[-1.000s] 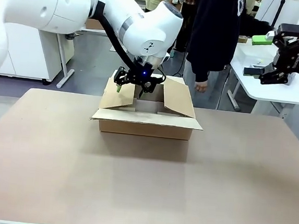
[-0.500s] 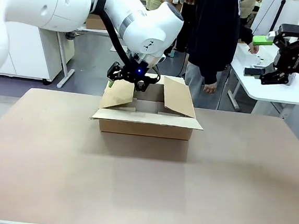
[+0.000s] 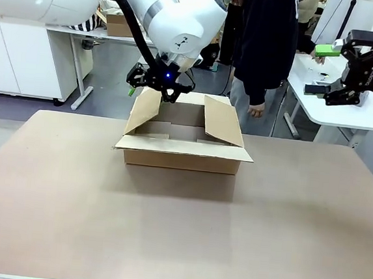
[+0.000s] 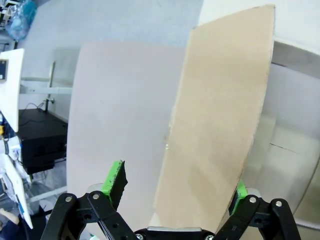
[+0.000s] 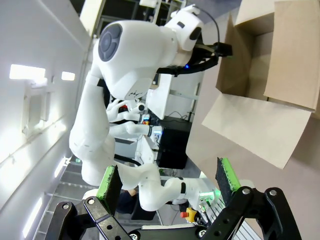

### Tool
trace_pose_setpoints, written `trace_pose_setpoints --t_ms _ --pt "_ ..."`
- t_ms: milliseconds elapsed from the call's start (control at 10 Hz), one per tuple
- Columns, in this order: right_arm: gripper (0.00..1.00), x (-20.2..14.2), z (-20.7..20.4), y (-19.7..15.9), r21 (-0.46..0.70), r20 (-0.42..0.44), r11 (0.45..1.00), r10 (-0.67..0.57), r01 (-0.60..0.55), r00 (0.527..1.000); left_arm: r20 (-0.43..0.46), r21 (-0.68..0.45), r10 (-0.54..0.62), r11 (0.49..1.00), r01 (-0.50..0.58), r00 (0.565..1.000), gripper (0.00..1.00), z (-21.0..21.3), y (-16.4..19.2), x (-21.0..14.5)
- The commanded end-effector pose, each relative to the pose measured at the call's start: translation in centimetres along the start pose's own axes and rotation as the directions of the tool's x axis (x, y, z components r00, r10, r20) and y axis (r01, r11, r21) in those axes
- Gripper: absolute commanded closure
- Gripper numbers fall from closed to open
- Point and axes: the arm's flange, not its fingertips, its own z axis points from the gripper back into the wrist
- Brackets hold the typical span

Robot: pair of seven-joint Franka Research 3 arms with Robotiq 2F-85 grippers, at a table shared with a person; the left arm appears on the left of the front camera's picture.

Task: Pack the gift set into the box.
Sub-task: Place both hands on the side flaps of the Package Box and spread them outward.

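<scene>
**Item 1.** Large plain brown corrugated cardboard box (image 3: 181, 160), shallow and rectangular. It stood on the wide tan counter (image 3: 165, 235), near the middle and toward the far edge. Its top was open. The near flap (image 3: 182, 147) lay folded out level toward the robot, the left flap (image 3: 143, 111) stood raised steeply, and the right flap (image 3: 222, 122) leaned at a slant.

**Item 2.** Left tool (image 3: 151, 91), black with green pads. It hung at the top edge of the left flap with its fingers spread wide. In the left wrist view the flap rose between them, close against one pad (image 4: 240, 191) and apart from the other.

**Item 3.** Right tool (image 3: 320, 69). It was held high, well apart from the box and off to its right, with its fingers spread.

**Item 4.** Person in a dark top (image 3: 267, 35). The person stood beyond the counter's far edge, with one hand (image 3: 257, 110) hanging down behind the box's right side.
</scene>
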Motion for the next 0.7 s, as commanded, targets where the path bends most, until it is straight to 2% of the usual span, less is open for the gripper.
trace_pose_setpoints --t_ms 0,600 --pt "0.0 0.1 -0.1 0.0 0.011 0.001 1.0 0.027 -0.027 1.0 -0.005 0.008 0.012 1.0 -0.012 1.0 0.0 -0.7 2.8 -0.8" --pt "0.0 0.1 -0.1 0.0 0.011 0.001 1.0 0.027 -0.027 1.0 -0.081 -0.227 0.04 0.972 -0.058 0.996 0.0 -2.9 9.9 -0.6"
